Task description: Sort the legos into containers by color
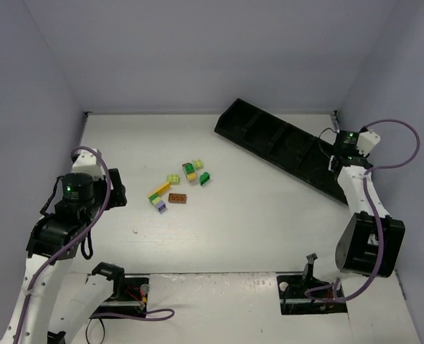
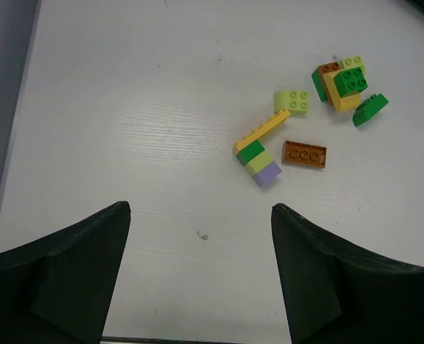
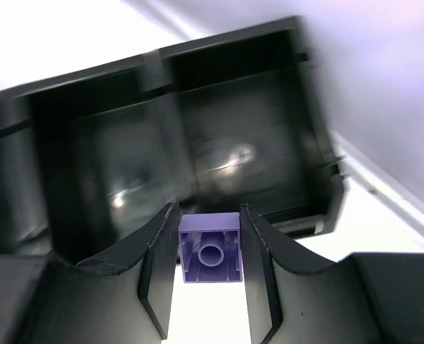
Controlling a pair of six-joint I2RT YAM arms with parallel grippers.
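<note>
While over the black plastic compartment tray (image 3: 161,107) at the table's (image 1: 255,215) far-right corner, my right end effector (image 3: 209,215) grips a lilac plastic brick (image 3: 210,251).
My left end effector (image 2: 201,215) gapes wide; other bricks (image 2: 303,153) lie mid-table.

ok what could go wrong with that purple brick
The right gripper pinches the lilac brick by its fingertips alone, so it could twist or slip free. It seems to hang by the outer wall of the black compartment tray; released here, it might land on the table or in the wrong compartment.

White table (image 1: 269,236) between pale lilac walls (image 1: 197,50).
</note>
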